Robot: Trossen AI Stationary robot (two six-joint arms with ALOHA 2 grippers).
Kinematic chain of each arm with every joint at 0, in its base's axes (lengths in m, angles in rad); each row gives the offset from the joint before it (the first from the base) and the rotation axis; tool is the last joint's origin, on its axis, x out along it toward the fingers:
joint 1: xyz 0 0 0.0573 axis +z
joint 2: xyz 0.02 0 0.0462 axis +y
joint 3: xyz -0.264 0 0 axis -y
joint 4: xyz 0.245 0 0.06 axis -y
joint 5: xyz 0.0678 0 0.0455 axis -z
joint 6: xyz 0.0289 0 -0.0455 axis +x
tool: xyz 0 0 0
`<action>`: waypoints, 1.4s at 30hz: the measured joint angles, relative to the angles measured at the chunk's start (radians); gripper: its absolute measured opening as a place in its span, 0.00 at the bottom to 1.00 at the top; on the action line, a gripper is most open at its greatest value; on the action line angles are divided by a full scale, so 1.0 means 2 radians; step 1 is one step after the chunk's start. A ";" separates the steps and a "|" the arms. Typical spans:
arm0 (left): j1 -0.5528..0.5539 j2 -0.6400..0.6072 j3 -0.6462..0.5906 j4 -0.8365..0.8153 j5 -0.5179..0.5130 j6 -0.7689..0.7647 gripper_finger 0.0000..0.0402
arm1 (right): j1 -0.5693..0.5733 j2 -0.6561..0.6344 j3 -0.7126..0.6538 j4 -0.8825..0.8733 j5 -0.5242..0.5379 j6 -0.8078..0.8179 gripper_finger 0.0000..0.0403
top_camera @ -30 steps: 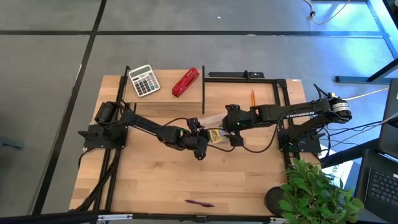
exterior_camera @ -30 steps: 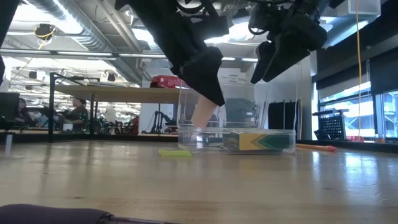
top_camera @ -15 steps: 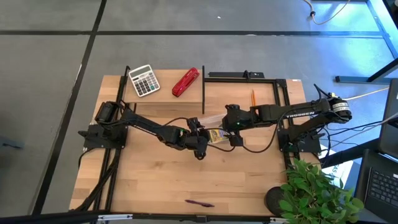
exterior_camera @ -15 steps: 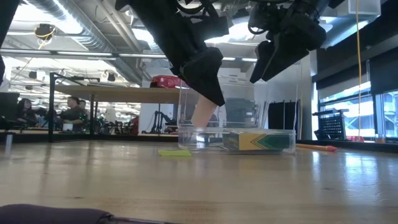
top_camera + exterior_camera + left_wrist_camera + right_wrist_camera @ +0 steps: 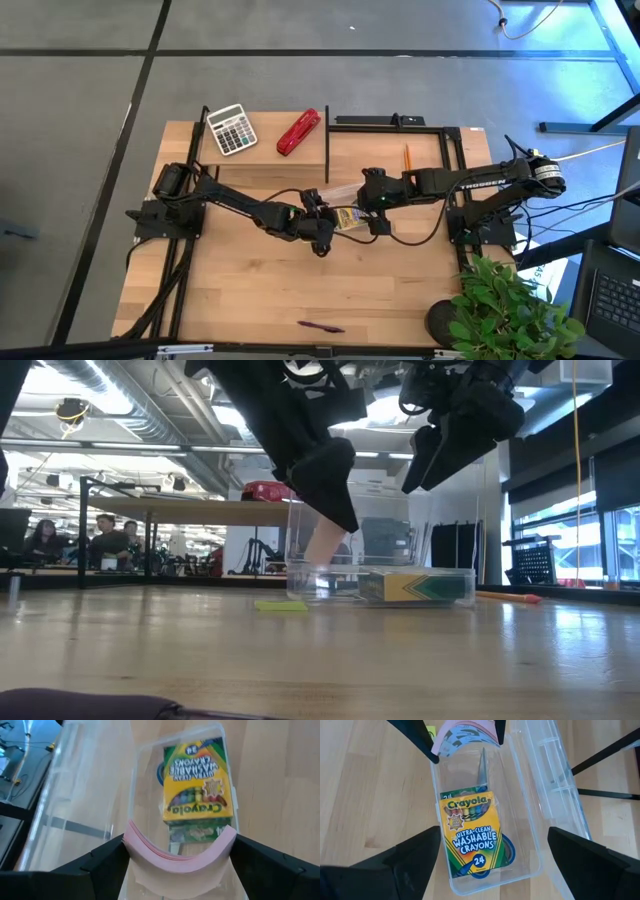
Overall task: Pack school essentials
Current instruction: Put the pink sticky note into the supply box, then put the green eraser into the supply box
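Note:
A clear plastic box (image 5: 532,815) sits mid-table with its lid (image 5: 85,785) swung open. Inside lies the yellow-green crayon box (image 5: 470,832) on top of the blue-handled scissors (image 5: 482,765). My left gripper (image 5: 178,855) stands over one end of the box, shut on the pink sticky-note pad (image 5: 175,862). My right gripper (image 5: 494,840) hovers open above the other end (image 5: 432,465), touching nothing. The tiny yellow block (image 5: 282,605) lies flat on the table beside the box. The orange pencil (image 5: 407,157) lies toward the far right, the dark purple pen (image 5: 320,326) at the near edge. My left gripper pinches the pink sticky-note pad by two opposite edges (image 5: 131,832), one finger on each, and the pad bows into a curve between them. The fingers slant down from above. The pad hangs below them, its lower end (image 5: 320,560) inside the box; whether it touches the bottom I cannot tell.
The grey-white calculator (image 5: 232,129) and the red stapler (image 5: 298,132) lie on the raised shelf over the far left part of the table. A black frame (image 5: 395,122) stands along the far edge. A potted plant (image 5: 510,305) sits off the near right corner. People sit in the room beyond.

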 joint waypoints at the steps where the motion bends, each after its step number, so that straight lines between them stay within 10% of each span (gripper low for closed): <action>1: 0.001 0.000 0.000 -0.001 0.004 0.000 0.79 | 0.000 0.000 0.000 0.000 0.000 0.000 0.92; 42: 0.003 0.000 0.000 -0.012 0.016 0.002 0.99 | 0.000 0.000 0.000 0.000 0.000 0.000 0.92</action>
